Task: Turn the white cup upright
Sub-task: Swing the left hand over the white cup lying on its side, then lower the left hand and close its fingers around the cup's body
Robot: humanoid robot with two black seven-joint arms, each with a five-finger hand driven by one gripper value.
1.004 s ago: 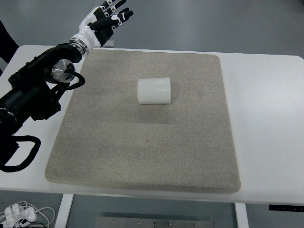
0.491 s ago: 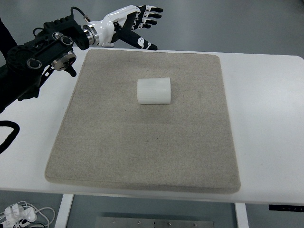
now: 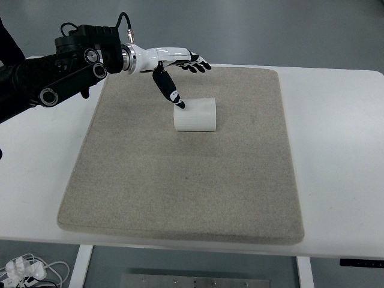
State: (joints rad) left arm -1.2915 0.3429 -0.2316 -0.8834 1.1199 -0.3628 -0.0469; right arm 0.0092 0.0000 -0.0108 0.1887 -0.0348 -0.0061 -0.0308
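Note:
A white ribbed cup [image 3: 195, 114] lies on its side near the middle of the grey-beige mat [image 3: 180, 180]. My left hand [image 3: 177, 71] reaches in from the upper left, open with its fingers spread. The thumb tip hangs just over the cup's left end, while the other fingers point right above the mat's far edge. Whether the thumb touches the cup is unclear. No right arm shows in the top view.
The mat covers most of a white table [image 3: 336, 150]. My black left arm [image 3: 54, 78] crosses the table's far left corner. White cables [image 3: 27, 270] lie on the floor below the table's front left.
The left arm swung right and down from beyond the table's far edge. Its hand now hovers over the mat with the thumb at the cup's left end. The cup has not moved.

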